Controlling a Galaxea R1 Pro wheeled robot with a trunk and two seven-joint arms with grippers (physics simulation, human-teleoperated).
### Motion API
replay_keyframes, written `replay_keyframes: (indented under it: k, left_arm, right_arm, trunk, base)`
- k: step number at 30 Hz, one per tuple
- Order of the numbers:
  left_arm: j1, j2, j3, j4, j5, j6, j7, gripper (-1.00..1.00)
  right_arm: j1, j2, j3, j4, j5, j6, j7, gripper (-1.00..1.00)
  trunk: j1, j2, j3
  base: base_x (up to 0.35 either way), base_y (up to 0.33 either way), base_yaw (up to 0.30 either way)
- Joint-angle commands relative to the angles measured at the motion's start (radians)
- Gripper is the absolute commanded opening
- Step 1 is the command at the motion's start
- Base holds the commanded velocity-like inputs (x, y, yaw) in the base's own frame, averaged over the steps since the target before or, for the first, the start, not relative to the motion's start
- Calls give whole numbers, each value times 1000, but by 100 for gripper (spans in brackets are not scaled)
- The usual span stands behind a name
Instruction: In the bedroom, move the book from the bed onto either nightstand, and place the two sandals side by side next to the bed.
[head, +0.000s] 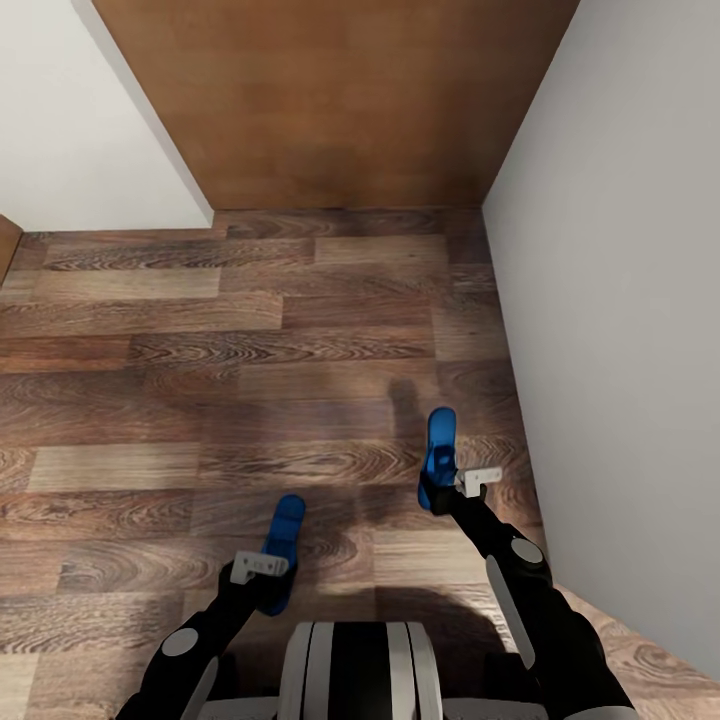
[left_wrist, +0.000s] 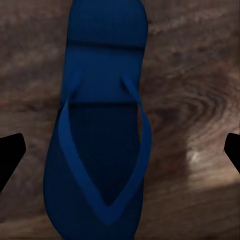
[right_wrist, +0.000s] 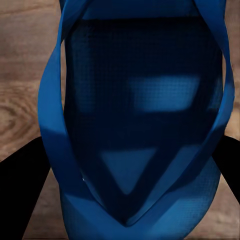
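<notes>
In the head view, the left gripper (head: 268, 572) is covering the near end of the left sandal (head: 285, 525), and the right sandal (head: 440, 450) is hiding the right gripper's (head: 440, 490) fingers, so their grip is impossible to judge; wrist views are cropping both sandals

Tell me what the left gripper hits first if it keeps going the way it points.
Most likely the blue sandal: in the left wrist view it lies directly ahead between the left gripper's wide-apart fingers, on the wood floor. How near it is I cannot judge; in the head view that sandal sits just beyond the gripper.
</notes>
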Motion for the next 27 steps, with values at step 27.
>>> replay_keyframes:
  k: [27]
  left_arm:
    - [-23,4,7,-94,12,112,-9,100]
  right_arm:
    - [0,3,-1,1,-7,5,4,-100]
  trunk:
    - [2,-1,-20]
  base:
    - [0,0,0]
